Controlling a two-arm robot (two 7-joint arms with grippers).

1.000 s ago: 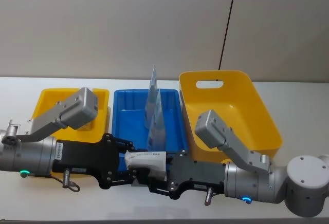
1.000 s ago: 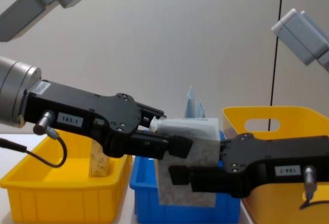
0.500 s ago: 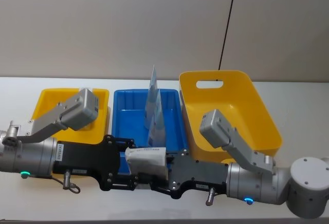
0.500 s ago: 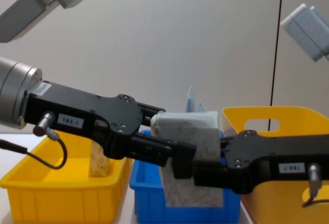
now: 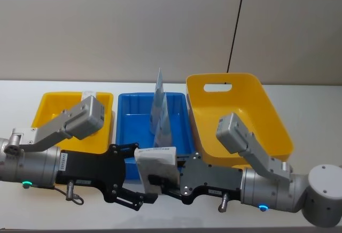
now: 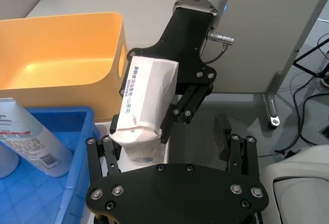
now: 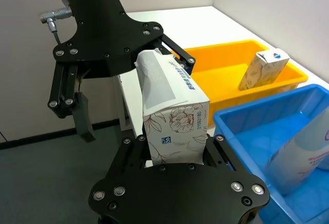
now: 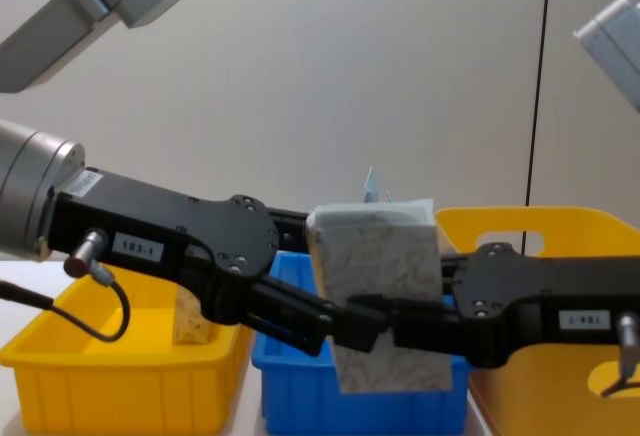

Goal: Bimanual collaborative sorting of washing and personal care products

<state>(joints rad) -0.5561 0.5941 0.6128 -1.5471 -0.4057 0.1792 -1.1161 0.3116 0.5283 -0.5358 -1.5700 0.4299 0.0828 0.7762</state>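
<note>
A beige marble-patterned carton (image 5: 156, 163) with a white top hangs tilted above the table's front edge, in front of the blue bin (image 5: 131, 116). My right gripper (image 5: 163, 182) is shut on its lower part; the right wrist view shows the carton (image 7: 172, 115) clamped between its fingers. My left gripper (image 5: 139, 175) faces it from the left, open, its fingers spread wide beside the carton (image 6: 145, 106). Two pale-blue tubes (image 5: 160, 113) stand in the blue bin. Another carton (image 8: 192, 318) stands in the left yellow bin (image 8: 120, 376).
A large yellow bin (image 5: 240, 105) with a handle slot sits tilted to the right of the blue bin. Behind the three bins the white table (image 5: 310, 110) runs back to a plain wall. Both arms cross low along the table's front edge.
My left gripper has opened wide and let go of the carton. The right gripper keeps hold of it, and the carton has risen and tilted.
</note>
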